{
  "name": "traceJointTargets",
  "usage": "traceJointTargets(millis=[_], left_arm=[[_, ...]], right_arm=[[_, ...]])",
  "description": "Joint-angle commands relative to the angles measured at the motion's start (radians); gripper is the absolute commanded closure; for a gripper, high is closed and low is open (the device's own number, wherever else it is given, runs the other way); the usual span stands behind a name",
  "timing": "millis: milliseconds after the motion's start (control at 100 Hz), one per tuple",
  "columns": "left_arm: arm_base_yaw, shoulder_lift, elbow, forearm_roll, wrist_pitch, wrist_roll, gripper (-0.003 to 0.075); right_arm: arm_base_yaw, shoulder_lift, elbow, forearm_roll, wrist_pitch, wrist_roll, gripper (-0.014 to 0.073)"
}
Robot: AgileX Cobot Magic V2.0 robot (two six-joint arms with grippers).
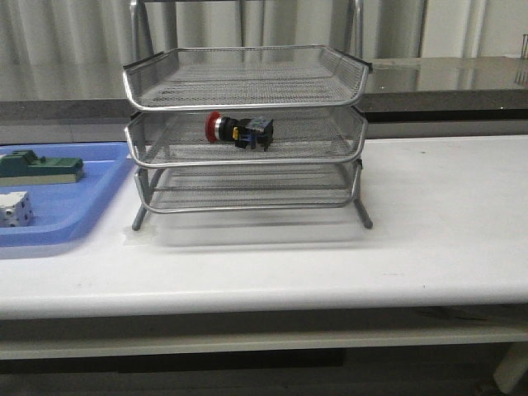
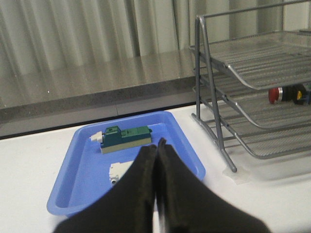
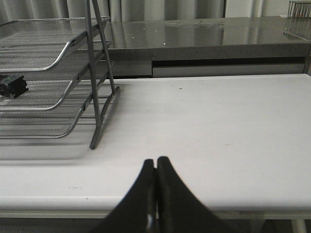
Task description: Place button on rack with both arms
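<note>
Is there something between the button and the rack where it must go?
No. The button already lies on its side in the middle tray of the rack. Both grippers, left gripper and right gripper, are shut and away from it.

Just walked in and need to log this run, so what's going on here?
Nothing is being handled right now. The button lies on its side in the middle tier of the rack, red cap toward the blue tray. Both arms are clear of it: the left gripper is shut and empty in front of the blue tray, and the right gripper is shut and empty in front of the table's front edge. The placement looks done.
</note>
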Motion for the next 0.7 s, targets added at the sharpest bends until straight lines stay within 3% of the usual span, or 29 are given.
traceJointTargets(millis=[0,690], left_arm=[[0.002,-0.010,0.055,0.001,-0.082,-0.013,0.0741],[0.076,-0.077,0.055,-0.003,-0.081,-0.013,0.0741]], right_arm=[[0.001,-0.020,-0.020,-0.007,-0.087,-0.001,0.0653],[0.001,-0.020,-0.020,-0.007,-0.087,-0.001,0.0653]])
